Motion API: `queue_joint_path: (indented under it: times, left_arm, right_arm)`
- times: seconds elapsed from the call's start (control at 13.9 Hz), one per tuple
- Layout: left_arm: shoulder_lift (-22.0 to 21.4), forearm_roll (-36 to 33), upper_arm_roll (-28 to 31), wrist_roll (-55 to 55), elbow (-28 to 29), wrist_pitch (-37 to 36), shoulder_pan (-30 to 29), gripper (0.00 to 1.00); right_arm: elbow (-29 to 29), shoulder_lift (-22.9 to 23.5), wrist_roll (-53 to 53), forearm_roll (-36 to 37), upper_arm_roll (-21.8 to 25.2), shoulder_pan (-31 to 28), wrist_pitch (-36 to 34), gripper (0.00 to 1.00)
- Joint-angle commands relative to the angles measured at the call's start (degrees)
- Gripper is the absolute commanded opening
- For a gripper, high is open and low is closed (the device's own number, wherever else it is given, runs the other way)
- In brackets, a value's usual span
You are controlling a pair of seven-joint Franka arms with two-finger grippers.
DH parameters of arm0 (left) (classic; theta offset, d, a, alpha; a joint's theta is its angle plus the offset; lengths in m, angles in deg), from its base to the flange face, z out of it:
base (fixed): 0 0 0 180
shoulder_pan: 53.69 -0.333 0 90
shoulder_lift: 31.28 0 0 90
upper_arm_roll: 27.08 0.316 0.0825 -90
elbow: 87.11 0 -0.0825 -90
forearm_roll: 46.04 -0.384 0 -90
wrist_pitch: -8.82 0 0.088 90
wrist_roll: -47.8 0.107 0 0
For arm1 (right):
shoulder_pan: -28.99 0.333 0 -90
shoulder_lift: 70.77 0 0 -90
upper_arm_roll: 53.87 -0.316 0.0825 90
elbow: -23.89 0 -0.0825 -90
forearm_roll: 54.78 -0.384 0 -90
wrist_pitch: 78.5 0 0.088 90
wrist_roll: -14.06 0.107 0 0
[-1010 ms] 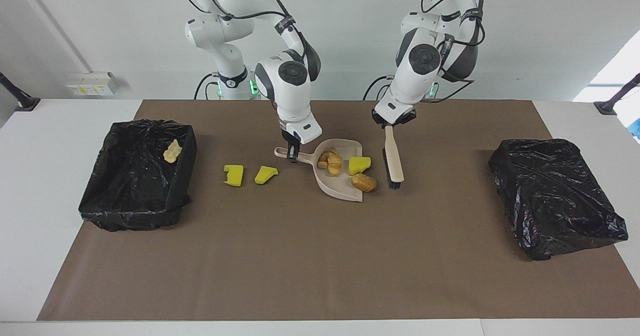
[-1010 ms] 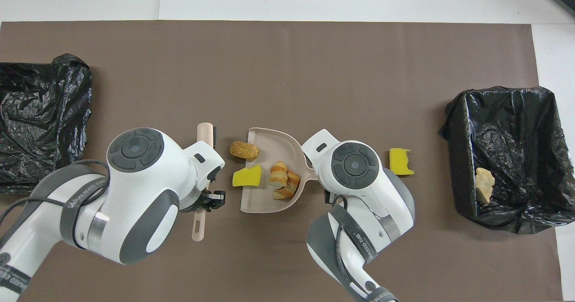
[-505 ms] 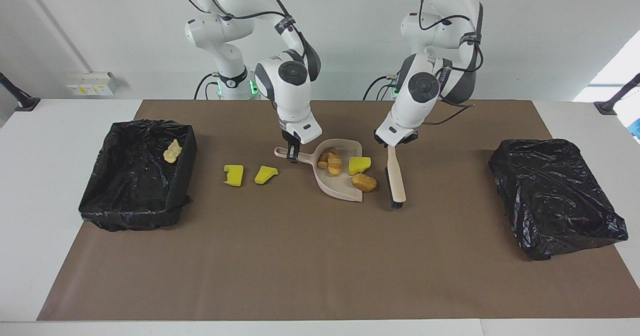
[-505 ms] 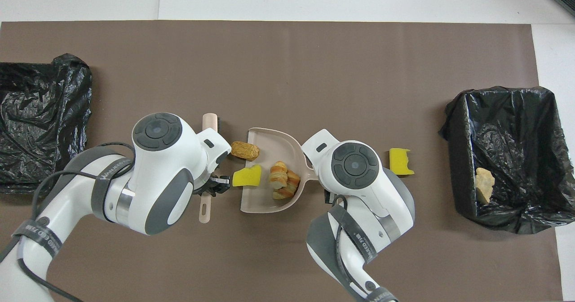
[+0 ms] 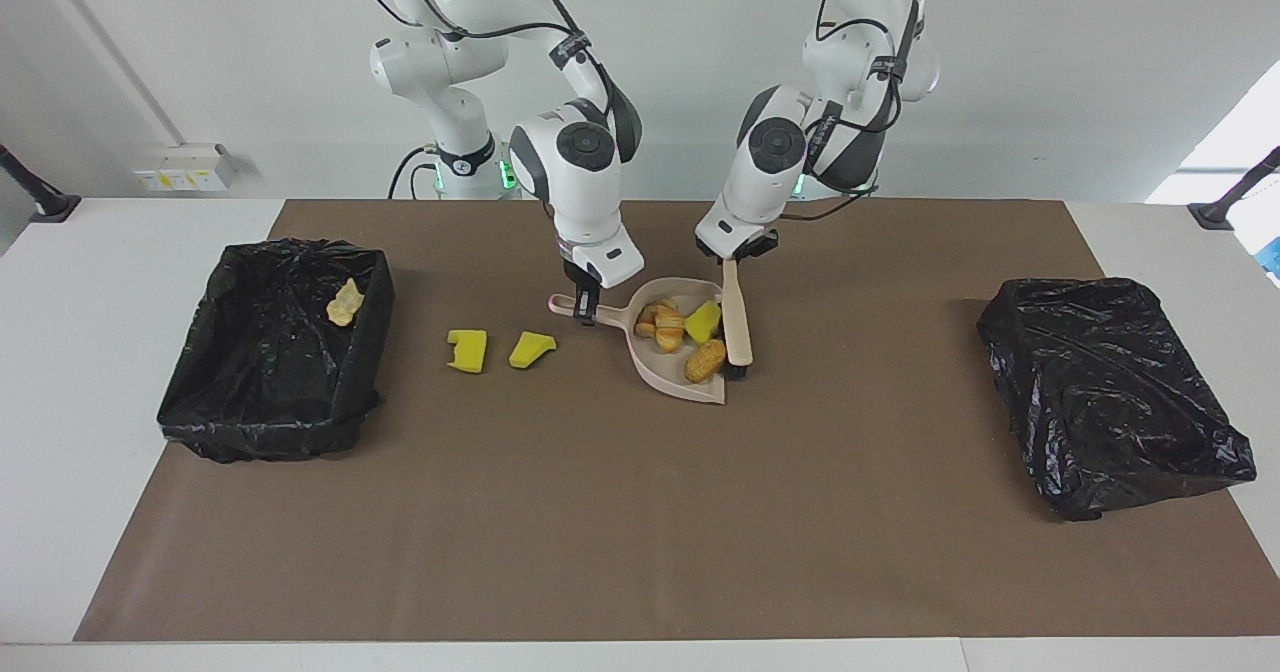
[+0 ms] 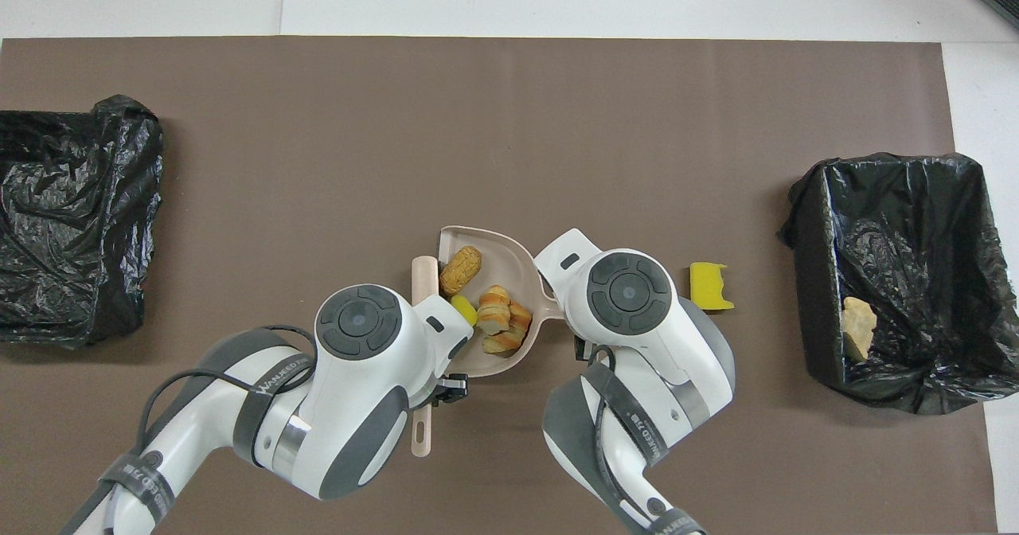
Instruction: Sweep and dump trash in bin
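A beige dustpan lies mid-mat, and my right gripper is shut on its handle. Inside it sit trash pieces: golden bread rolls, a brown roll and a yellow sponge chunk. My left gripper is shut on the beige brush, whose head rests against the pan's open mouth. Two more yellow sponge chunks lie on the mat between the pan and the bin.
The black-lined bin at the right arm's end holds a pale beige lump. A second black bag-covered bin stands at the left arm's end. A brown mat covers the table.
My left arm has swept the brush toward the dustpan, pushing the brown roll and the yellow sponge chunk into it. The right arm and dustpan have stayed put.
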Motion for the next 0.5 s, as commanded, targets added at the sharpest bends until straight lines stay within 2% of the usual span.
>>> queue_joint_path:
  times: [0.0, 0.14, 0.22, 0.43]
  left_arm:
    - [-1.55, 0.97, 0.77, -1.86, 0.50, 0.00, 1.50, 0.00]
    - [-0.93, 2.55, 0.69, -8.68, -1.17, -0.36, 1.77, 0.00]
    - [-1.11, 2.64, 0.69, -9.50, -1.00, -0.27, 2.73, 0.00]
    - [-1.72, 2.64, 1.39, -7.76, -1.88, -0.44, 0.64, 0.00]
  right_arm:
    - [0.65, 0.60, 2.00, 0.21, -0.35, -0.12, 2.02, 0.00]
    - [0.65, 0.60, 1.22, 0.21, -0.35, -0.38, 2.11, 0.00]
    - [0.65, 0.69, 0.95, 0.21, -0.35, -0.47, 2.19, 0.00]
    - [0.65, 0.78, 0.77, 0.21, -0.35, -0.30, 3.60, 0.00]
